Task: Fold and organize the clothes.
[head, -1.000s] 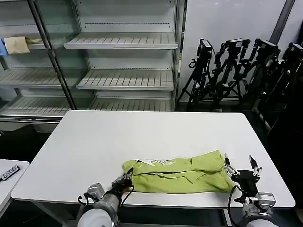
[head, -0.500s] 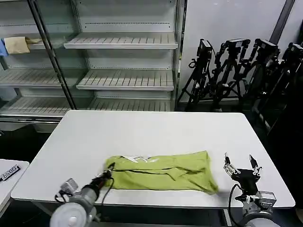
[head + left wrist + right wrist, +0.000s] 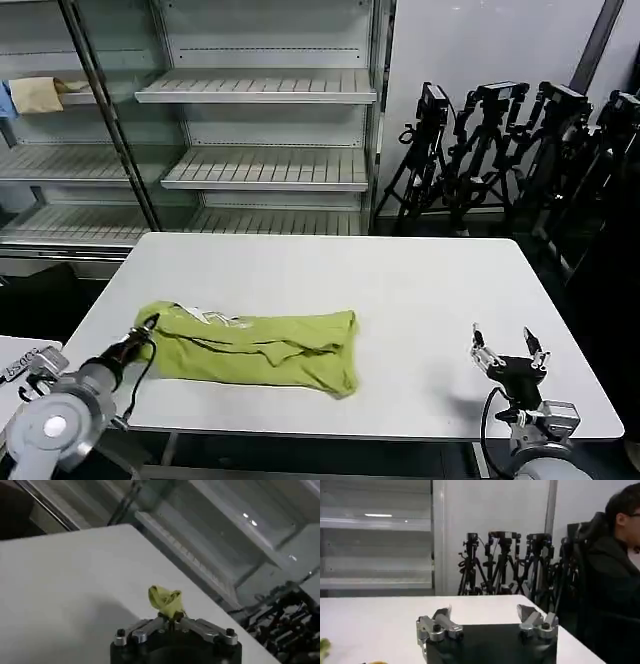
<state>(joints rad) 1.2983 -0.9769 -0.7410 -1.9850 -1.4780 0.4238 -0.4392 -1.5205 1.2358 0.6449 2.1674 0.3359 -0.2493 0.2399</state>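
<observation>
Lab, bare shelving [image 3: 265, 165], camera tripods [image 3: 500, 150]

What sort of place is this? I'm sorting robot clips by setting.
Probably a robotics lab or data-collection studio: a bare white table, empty display shelving behind it, and a row of camera tripods along the wall.

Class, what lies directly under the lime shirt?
The shirt lies on the white table, its corner pinched in the left tool. Anything beneath its folds is covered.

Soft, matt, wrinkled cloth shirt [image 3: 255, 346] at lower left lies on a smooth, matt white table [image 3: 400, 290].
</observation>
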